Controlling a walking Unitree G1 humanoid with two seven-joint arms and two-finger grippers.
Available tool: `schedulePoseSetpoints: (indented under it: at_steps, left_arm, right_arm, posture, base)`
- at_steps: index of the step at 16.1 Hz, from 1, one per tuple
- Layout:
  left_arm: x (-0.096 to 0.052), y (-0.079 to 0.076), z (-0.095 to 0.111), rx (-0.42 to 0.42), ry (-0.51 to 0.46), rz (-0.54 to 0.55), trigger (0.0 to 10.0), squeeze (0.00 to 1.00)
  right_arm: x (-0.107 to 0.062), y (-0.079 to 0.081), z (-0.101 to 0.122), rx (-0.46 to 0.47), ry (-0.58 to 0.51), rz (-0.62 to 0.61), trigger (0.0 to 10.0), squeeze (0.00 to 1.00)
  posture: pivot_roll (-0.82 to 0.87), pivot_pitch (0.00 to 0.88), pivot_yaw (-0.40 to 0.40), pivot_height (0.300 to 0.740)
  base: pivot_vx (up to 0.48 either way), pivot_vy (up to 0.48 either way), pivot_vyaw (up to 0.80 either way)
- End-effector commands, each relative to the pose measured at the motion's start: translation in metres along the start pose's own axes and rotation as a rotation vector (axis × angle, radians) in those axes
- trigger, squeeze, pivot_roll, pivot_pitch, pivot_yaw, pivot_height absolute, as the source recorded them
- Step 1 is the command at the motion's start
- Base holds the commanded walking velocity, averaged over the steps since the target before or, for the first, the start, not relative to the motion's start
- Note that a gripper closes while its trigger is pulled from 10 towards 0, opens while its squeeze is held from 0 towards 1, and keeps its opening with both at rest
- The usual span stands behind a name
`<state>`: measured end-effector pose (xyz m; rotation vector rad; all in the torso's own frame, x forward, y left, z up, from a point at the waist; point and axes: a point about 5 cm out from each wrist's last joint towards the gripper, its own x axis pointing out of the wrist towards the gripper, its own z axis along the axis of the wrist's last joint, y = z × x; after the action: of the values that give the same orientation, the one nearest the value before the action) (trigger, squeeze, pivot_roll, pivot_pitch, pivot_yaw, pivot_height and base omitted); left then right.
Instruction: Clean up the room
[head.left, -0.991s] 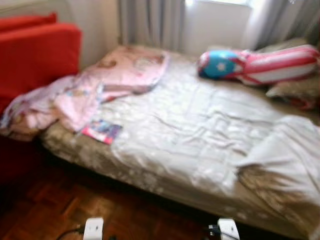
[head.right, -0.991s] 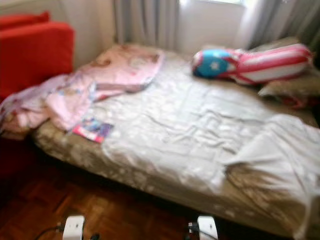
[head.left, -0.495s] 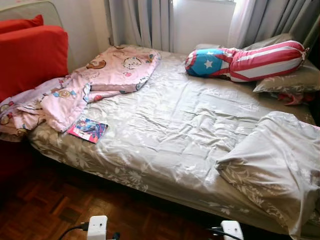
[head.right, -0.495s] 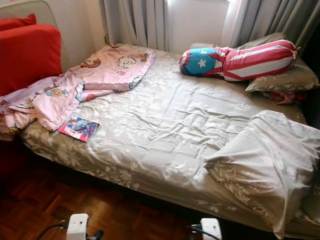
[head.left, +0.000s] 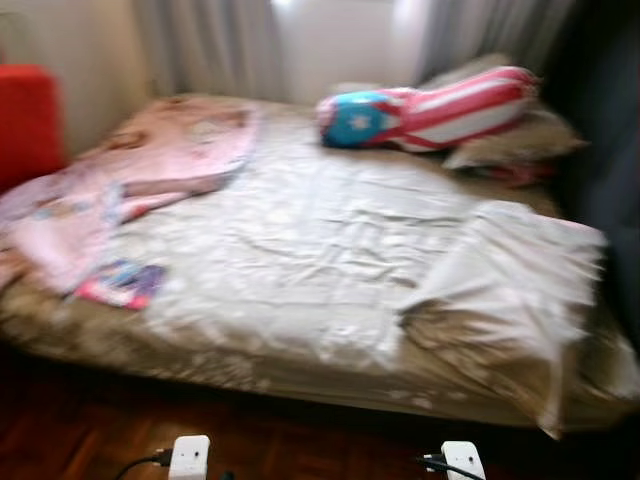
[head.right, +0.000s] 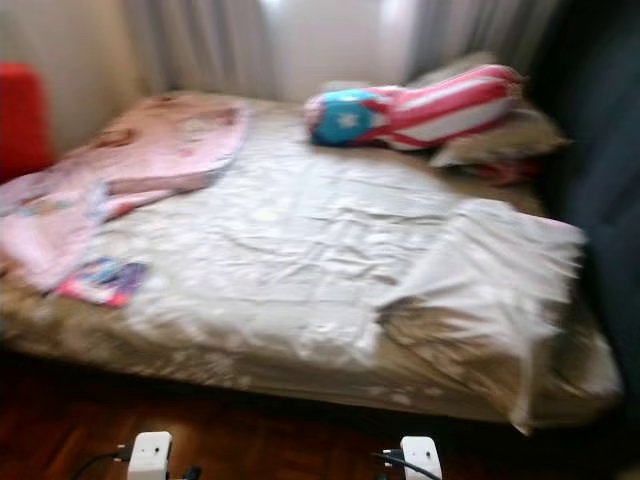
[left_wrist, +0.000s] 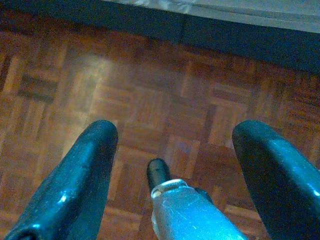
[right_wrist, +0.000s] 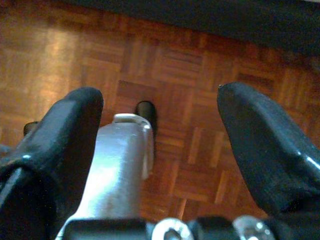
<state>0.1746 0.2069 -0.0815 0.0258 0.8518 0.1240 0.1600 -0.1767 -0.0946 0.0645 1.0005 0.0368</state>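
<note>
The head views are blurred. They show a low bed covered with a beige floral-patterned sheet (head.left: 290, 250) standing on a dark wooden parquet floor (head.left: 90, 430). A crumpled pink cartoon-print blanket (head.left: 130, 170) lies over the bed's left side, and just beside its lower edge a small flat colourful booklet (head.left: 120, 283) rests on the sheet near the front left corner. At the head of the bed, against the grey curtains (head.right: 200, 45), lies a long red-and-white striped bolster with a blue starred end (head.left: 425, 105), resting partly on a beige pillow (head.left: 515, 140). A folded-back beige duvet (head.left: 500, 290) is bunched on the right side. A red upholstered piece of furniture (head.left: 28, 120) stands at the far left.

In the left wrist view, the left gripper (left_wrist: 175, 165) hangs above the parquet, its two black fingers (left_wrist: 80, 175) spread apart and holding nothing.

In the right wrist view, the right gripper (right_wrist: 160, 150) likewise hangs over the floor, its fingers (right_wrist: 265, 150) parted and empty.
</note>
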Motion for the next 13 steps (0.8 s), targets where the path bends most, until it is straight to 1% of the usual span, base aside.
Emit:
schedulePoseSetpoints:
  at_steps: [1, 4, 9, 13]
  left_arm:
    - [-0.0027, 0.0063, -0.0089, 0.001, 0.033, 0.005, 10.0, 0.00]
    - [-0.0028, 0.0074, -0.0088, 0.002, 0.032, 0.006, 10.0, 0.00]
    - [-0.0023, 0.0033, -0.0088, 0.002, 0.036, -0.004, 10.0, 0.00]
    - [-0.0027, 0.0044, -0.0099, -0.004, 0.040, -0.005, 10.0, 0.00]
  right_arm:
    - [0.0000, -0.0009, 0.0008, -0.005, 0.000, -0.004, 10.0, 0.00]
    - [0.0002, -0.0006, 0.0010, -0.005, 0.002, -0.002, 10.0, 0.00]
    - [0.0001, -0.0003, 0.0008, -0.009, 0.002, 0.002, 10.0, 0.00]
    - [0.0000, -0.0001, 0.0013, -0.002, -0.010, 0.004, 10.0, 0.00]
  posture:
    - [0.02, 0.000, -0.044, 0.731]
    - [0.02, 0.000, -0.045, 0.731]
    - [0.02, 0.000, -0.046, 0.731]
    - [0.02, 0.000, -0.045, 0.731]
  base:
    - [0.000, 0.000, -0.74]
    - [0.000, 0.000, -0.73]
    - [0.000, 0.000, -0.69]
    - [0.000, 0.000, 0.00]
